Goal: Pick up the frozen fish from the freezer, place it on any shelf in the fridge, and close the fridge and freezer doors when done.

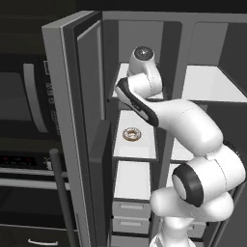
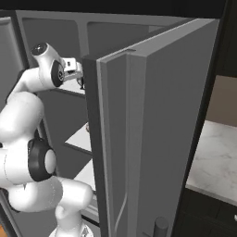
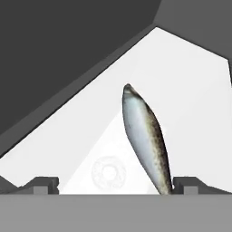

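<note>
Hand view puts the frozen fish (image 3: 146, 138) at centre frame, lying on a white freezer shelf (image 3: 190, 90), its lower end running down just beside the right-hand fingertip (image 3: 188, 185). The gripper (image 3: 115, 186) stands wide open and holds nothing, one fingertip at lower left, the other at lower right. At centre of the left base view, a brown doughnut (image 1: 131, 134) sits on a lower shelf.

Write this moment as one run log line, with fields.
phase: reaching for frozen fish | gripper: open, straddling fish | fish: lying on white freezer shelf | doors: both open
</note>
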Tool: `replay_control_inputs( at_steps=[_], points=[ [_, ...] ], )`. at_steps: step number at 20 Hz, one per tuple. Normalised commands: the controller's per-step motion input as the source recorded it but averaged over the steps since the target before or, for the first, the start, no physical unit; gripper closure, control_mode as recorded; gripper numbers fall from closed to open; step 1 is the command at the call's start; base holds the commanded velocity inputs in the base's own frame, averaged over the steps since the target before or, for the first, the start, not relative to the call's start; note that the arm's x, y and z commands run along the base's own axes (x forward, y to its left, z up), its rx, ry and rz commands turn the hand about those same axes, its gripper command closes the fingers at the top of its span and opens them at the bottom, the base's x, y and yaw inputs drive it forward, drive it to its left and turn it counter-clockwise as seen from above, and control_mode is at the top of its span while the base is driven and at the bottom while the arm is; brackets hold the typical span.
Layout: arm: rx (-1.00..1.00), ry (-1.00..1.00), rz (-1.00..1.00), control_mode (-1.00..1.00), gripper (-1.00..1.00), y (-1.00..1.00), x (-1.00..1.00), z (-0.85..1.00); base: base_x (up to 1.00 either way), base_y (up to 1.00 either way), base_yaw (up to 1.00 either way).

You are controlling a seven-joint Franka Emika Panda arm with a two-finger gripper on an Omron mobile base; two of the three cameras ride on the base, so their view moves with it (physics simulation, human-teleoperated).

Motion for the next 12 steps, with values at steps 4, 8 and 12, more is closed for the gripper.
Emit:
replay_control_inputs(
  at_steps=[4, 8, 12],
  points=[
    [0.00, 0.00, -0.05, -1.00, -1.00, -0.02, 0.74, -0.16, 0.00, 0.00, 0.00],
    [0.00, 0.00, -0.01, -1.00, -1.00, -0.09, 0.59, -0.25, 0.00, 0.00, 0.00],
    [0.00, 0.00, -0.02, -1.00, -1.00, -0.14, 0.47, -0.20, 0.00, 0.00, 0.00]
  ],
)
